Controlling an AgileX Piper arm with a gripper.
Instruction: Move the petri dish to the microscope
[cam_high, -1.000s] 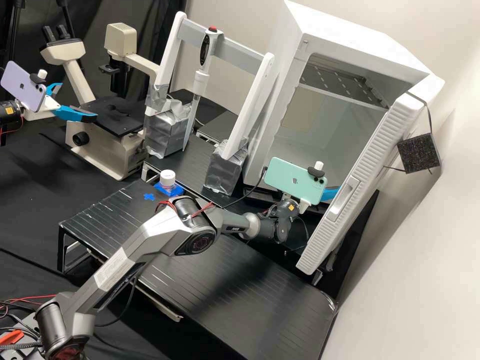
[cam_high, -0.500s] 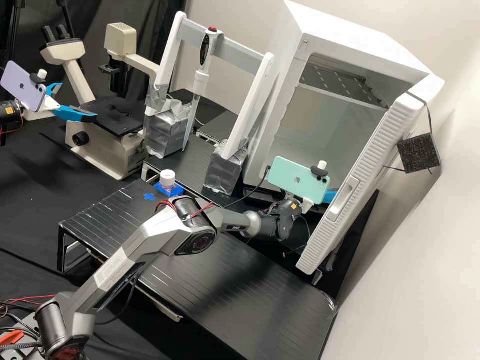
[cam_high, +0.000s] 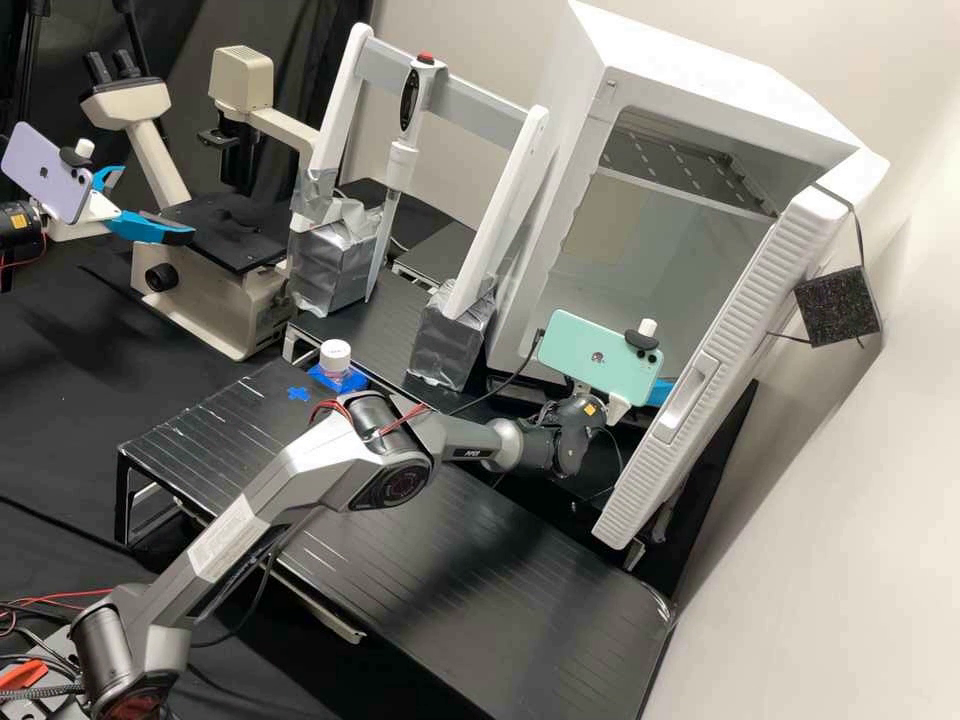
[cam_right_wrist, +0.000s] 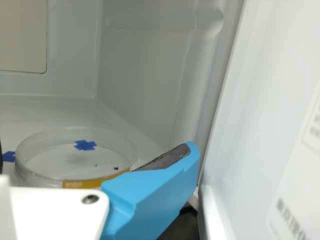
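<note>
The gripper (cam_high: 662, 391), spread open, edges towards the door (cam_high: 752, 310) (just slightly), probably lining up on the dish (cam_right_wrist: 50, 160) bound for the microscope (cam_high: 215, 300).

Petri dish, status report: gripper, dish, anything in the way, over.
Gripper open at the incubator. Petri dish flat on the incubator floor, not gripped. Open door close beside one blue finger.
</note>
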